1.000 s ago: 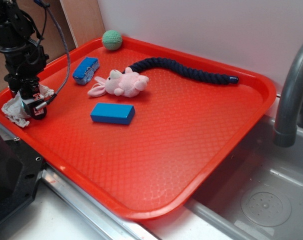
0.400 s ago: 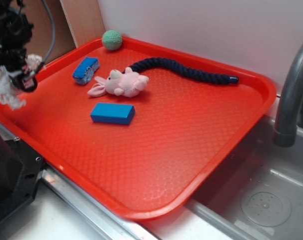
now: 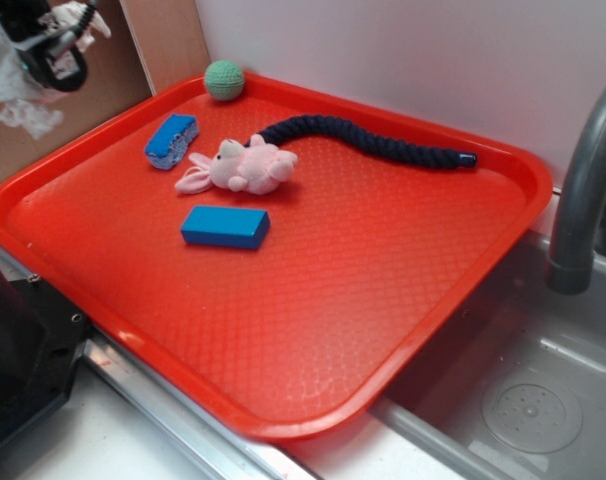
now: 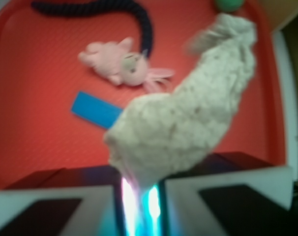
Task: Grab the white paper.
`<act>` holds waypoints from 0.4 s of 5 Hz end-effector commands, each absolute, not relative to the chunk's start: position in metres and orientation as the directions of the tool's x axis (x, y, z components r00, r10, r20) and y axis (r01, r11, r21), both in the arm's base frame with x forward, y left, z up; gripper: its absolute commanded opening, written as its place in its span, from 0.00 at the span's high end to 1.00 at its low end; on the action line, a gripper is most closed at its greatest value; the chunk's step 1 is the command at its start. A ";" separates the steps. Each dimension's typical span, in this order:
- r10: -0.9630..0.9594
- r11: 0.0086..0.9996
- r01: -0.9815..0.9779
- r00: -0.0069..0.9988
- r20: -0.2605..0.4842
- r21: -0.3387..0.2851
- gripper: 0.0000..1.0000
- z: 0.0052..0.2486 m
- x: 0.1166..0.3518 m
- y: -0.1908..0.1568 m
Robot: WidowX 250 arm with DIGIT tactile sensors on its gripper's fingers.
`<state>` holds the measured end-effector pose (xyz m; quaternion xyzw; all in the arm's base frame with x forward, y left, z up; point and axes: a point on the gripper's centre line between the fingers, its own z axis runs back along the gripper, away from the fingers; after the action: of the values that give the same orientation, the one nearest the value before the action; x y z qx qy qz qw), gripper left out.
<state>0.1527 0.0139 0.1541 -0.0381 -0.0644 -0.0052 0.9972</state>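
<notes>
Gripper (image 3: 55, 55) clamped on paper (image 3: 15, 95), hanging clear above tray (image 3: 383, 300); plush (image 3: 245, 165) on tray

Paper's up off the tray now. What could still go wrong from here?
1. The white paper hangs loose and ragged below the gripper; only a part seems pinched, so it may tear or slip out.
2. In the wrist view the paper covers much of the picture, hiding what lies below.
3. The gripper is at the exterior picture's edge, beside the brown board; further moves are hard to watch.
</notes>
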 end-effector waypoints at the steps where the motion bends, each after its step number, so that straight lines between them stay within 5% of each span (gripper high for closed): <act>1: 0.164 0.984 -0.145 0.966 0.202 -0.105 1.00 0.185 0.173 -0.029; 2: 0.234 0.972 -0.223 0.953 0.190 -0.080 1.00 0.189 0.173 -0.049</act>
<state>0.1697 -0.0502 0.1755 -0.0216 -0.0804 0.1208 0.9892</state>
